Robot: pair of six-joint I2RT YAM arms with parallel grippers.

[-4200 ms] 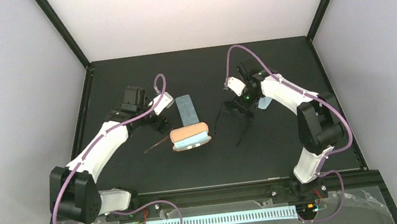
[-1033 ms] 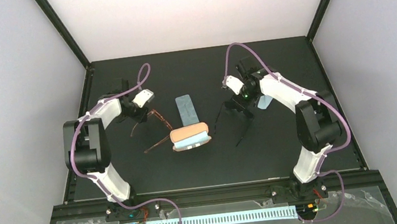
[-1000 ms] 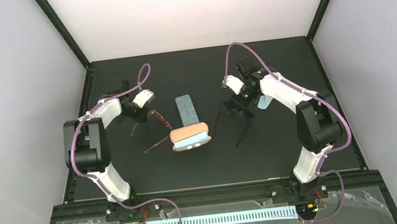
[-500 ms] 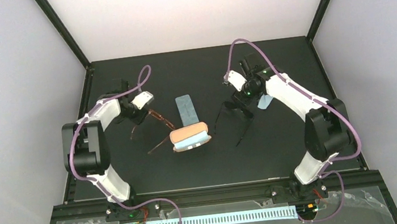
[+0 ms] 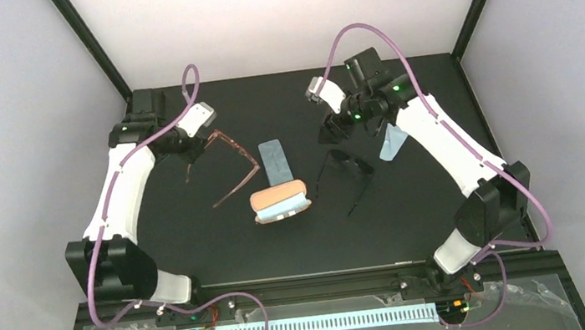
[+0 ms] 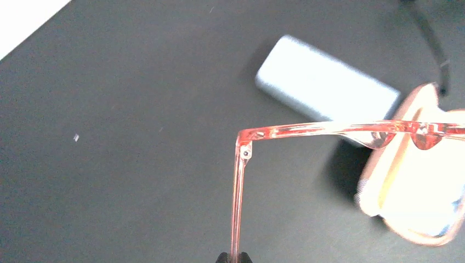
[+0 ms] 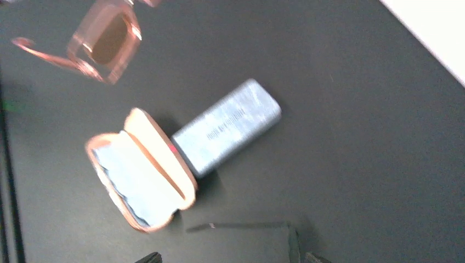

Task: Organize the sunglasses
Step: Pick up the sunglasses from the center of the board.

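Observation:
My left gripper (image 5: 189,154) is shut on one thin arm of the reddish-brown sunglasses (image 5: 234,151) and holds them above the table. In the left wrist view that arm (image 6: 237,203) runs straight up from my closed fingertips to the frame front (image 6: 340,130). The black sunglasses (image 5: 350,166) lie unfolded on the table right of centre. My right gripper (image 5: 329,133) hangs open just behind them, touching nothing. In the right wrist view one black arm (image 7: 241,225) lies between my spread fingertips, and the reddish pair (image 7: 104,46) shows at top left.
An open tan case (image 5: 280,202) with a light blue cloth inside (image 7: 129,183) lies mid-table. A closed blue-grey case (image 5: 275,160) lies just behind it. Another light blue cloth (image 5: 390,143) lies under my right arm. Black frame posts stand at the back corners.
My left gripper shut on the reddish-brown pair's arm, then lifted it up and back. My right gripper widened and drew up and back from the black sunglasses, which stay on the table.

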